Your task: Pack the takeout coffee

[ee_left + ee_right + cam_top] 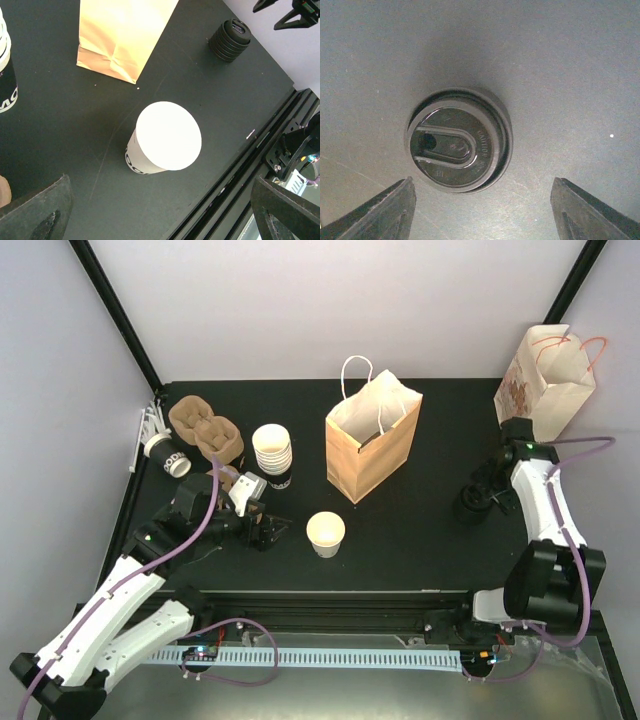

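Our lone cup (pixel 326 533) sits upright and lidless on the worktop (pixel 420 540), just in front of the brown bag (pixel 370 440). The left gripper (pixel 160 220) hangs to the left of it with its jaws spread wide and nothing in them. Over on the right side, the black lids (pixel 457 142) sit in a stack. The right gripper (pixel 482 215) hovers right over them, jaws open, and isn't touching them as far as we can see. The spare cups (pixel 272 453) are stacked left of the bag, next to the carriers (pixel 205 428).
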`<state>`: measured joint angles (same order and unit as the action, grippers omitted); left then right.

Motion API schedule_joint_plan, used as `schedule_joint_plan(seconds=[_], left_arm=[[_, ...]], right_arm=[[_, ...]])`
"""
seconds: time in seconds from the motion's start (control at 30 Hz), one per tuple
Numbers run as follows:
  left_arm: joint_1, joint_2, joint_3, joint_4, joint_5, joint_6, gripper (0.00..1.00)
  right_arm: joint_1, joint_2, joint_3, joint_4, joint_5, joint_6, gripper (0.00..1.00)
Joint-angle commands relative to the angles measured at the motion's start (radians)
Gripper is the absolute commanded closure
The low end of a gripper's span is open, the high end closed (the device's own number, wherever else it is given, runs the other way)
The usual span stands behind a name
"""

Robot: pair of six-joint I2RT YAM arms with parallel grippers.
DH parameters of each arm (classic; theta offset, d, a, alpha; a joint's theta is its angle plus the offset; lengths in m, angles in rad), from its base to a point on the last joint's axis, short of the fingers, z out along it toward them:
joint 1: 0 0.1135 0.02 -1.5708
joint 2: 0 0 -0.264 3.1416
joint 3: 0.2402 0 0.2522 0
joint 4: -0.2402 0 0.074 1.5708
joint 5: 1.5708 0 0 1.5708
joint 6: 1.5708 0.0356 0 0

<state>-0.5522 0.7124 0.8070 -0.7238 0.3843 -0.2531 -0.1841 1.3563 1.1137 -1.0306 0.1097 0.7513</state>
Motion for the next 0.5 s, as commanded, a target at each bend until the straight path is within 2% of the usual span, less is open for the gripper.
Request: schedule_joint_plan(seconds=[0.0,0.23,0.47], left_arm=[[-0.01,-0.016,-0.003,0.027,-0.006,0.019,0.01],[-0.008,-0.027,-0.007,0.033,0.002,0.021,0.01],[-0.009,-0.03,-0.009,0.037,0.005,0.023,0.01]], right_arm=[[0.046,0.05,0.066,-0.075,0.067,0.062,0.29],[0.068,0.102,0.133,-0.106,0.111,0.094,0.5],[0.12,0.174,0.191,-0.122,0.123,0.144,0.52]])
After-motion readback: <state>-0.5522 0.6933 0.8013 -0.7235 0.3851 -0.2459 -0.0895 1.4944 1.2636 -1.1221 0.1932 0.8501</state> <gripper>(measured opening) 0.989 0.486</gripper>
